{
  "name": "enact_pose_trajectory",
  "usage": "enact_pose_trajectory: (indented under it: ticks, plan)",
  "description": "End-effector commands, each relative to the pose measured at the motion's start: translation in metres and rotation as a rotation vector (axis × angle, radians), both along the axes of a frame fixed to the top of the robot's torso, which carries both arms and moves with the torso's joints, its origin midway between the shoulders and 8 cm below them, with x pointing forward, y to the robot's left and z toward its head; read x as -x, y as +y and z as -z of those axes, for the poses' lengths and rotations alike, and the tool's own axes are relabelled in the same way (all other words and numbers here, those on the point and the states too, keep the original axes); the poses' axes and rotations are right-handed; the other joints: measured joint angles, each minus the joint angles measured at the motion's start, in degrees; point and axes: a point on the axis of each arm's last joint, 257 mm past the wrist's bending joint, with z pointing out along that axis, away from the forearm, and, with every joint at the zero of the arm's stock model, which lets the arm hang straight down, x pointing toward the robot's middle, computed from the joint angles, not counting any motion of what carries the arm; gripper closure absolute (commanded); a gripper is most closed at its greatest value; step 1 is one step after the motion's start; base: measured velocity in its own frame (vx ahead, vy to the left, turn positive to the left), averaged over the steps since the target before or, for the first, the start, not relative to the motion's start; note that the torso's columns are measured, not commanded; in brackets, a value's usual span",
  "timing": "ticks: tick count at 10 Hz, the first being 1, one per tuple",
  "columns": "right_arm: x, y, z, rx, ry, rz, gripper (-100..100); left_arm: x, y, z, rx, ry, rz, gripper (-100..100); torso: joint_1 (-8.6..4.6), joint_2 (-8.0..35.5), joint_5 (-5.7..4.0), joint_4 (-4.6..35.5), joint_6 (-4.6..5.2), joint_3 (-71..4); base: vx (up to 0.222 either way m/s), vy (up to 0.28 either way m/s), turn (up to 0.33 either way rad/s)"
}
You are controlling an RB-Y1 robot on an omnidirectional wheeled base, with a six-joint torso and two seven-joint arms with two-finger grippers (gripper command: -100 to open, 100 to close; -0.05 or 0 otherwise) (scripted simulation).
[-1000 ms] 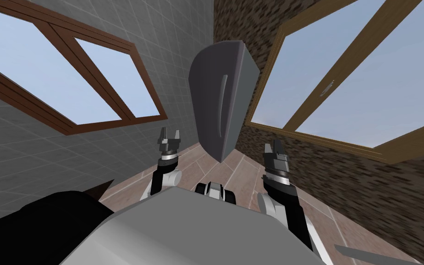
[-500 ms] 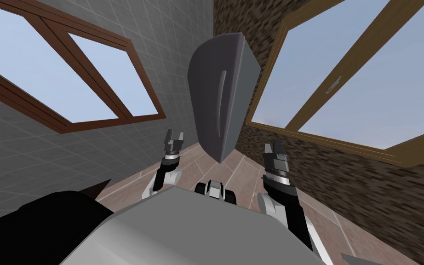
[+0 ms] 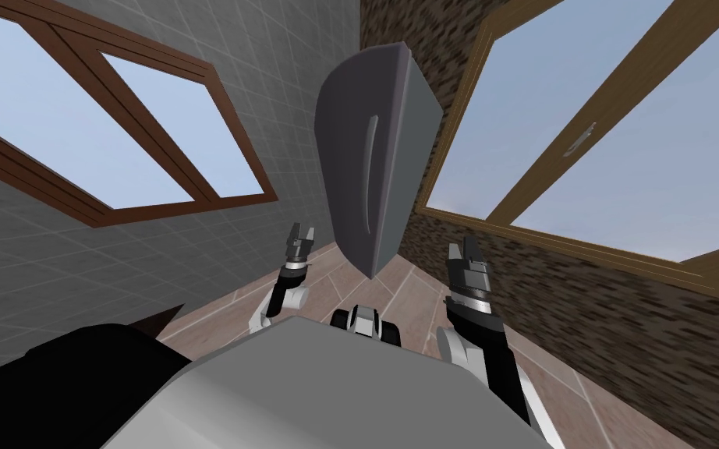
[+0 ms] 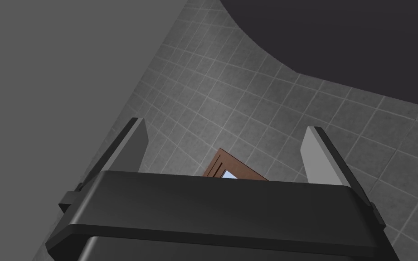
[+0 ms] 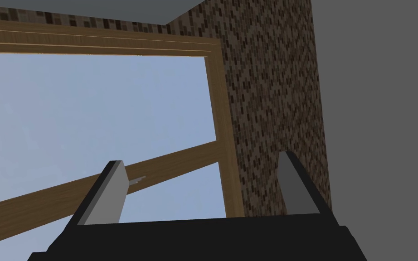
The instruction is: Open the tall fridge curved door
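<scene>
1. While the fridge [image 3: 409, 148] stands in the corner where the tiled wall [image 3: 116, 257] meets the brick wall [image 3: 584, 312], its curved door [image 3: 346, 179] is closed and sits flush with the dark grey body.
2. A long, slim handle [image 3: 371, 175] runs upright down the door, close to the edge where the door meets the fridge's flat side.
3. The left tool [image 3: 301, 235] is low, beside the bottom end of the door on the tiled-wall side. It is near the door but not touching it, and its fingertips are about level with the handle's lower end.
4. In the left wrist view its fingers [image 4: 133, 145] are spread wide with nothing between them. Beyond them is a dark shape with a curved edge, which is the fridge.
5. The right tool [image 3: 465, 251] is on the brick-wall side, near the fridge's bottom end and apart from it.
6. In the right wrist view that tool's two fingers are also parted and grip nothing.
7. The floor [image 3: 397, 281], in brownish tiles, shows under the fridge and between the two tools.
8. A brown-framed window [image 3: 171, 140] is set in the tiled wall, and a tan-framed window [image 3: 646, 171] in the brick wall.
</scene>
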Motion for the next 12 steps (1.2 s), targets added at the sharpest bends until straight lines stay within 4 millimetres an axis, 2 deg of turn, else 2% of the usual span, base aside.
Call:
enact_pose_trajectory:
  ticks: [1,12]
  plan:
    - [0.0,0.0,0.0,0.0,0.0,0.0,0,-0.012,0.003,0.018,-0.028,0.02,-0.021,-100,0.03,0.0,0.02,0.0,0.0,0.0,0.07,-0.084,0.043]
    - [0.0,0.0,0.0,0.0,0.0,0.0,0,-0.05,0.016,0.085,-0.111,0.106,-0.092,-100,-0.11,-0.1,-0.03,0.0,0.0,-0.1,0.072,-0.075,0.028]
